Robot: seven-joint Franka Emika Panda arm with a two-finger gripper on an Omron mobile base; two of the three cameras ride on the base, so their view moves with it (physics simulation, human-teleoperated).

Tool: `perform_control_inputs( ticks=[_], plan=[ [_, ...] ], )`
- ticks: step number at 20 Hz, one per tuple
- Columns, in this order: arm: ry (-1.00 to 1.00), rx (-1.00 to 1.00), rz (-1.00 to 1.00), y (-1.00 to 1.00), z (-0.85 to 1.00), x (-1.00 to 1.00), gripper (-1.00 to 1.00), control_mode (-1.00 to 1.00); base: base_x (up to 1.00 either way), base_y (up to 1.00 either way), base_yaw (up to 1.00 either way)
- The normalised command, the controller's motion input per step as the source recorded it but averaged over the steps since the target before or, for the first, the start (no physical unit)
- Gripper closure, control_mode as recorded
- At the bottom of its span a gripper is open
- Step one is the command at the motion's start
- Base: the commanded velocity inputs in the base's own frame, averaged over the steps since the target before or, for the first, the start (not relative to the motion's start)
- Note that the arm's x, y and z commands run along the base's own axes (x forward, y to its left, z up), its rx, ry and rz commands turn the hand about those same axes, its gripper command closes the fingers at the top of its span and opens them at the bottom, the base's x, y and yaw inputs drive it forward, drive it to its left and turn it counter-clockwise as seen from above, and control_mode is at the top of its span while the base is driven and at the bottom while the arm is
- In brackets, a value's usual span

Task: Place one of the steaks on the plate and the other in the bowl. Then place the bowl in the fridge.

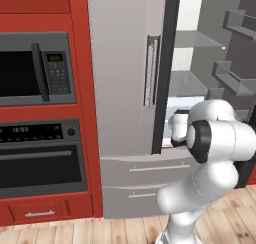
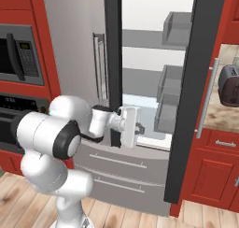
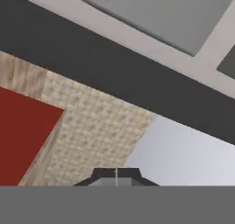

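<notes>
The fridge (image 1: 125, 63) stands with its left door closed and its right door (image 2: 196, 82) swung wide open, showing grey inner shelves (image 2: 144, 40) and door bins (image 2: 170, 98). My gripper (image 2: 140, 127) is held at the height of the lowest shelf, just in front of the opening beside the dark edge of the left door. In the hand view its fingertips (image 3: 116, 176) are pressed together with nothing between them, so it is shut and empty. The hand (image 1: 178, 129) is partly covered by my own arm. The steaks, the plate and the bowl are out of view.
A microwave (image 1: 35, 68) and a wall oven (image 1: 40, 158) sit in red cabinets left of the fridge. Two fridge drawers (image 2: 116, 166) lie below the opening. Right of the open door, a toaster (image 2: 229, 86) stands on a counter. The floor (image 3: 96, 126) is wood.
</notes>
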Motion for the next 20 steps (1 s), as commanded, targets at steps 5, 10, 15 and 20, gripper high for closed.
perform_control_inputs(
  ticks=[5, 10, 15, 20],
  plan=[
    [0.1, 0.06, 0.25, 1.0, 0.15, -0.29, 1.0, -1.0, 0.0, 0.0, 0.0],
    [0.12, 0.17, 0.26, 0.93, 0.36, -0.12, 1.0, -1.0, 0.0, 0.0, 0.0],
    [0.15, 0.21, 0.17, 0.74, 0.46, 0.0, 1.0, -1.0, 0.0, 0.0, 0.0],
    [0.18, 0.26, 0.07, 0.62, 0.48, 0.0, 1.0, -1.0, 0.0, 0.0, 0.0]
  ],
)
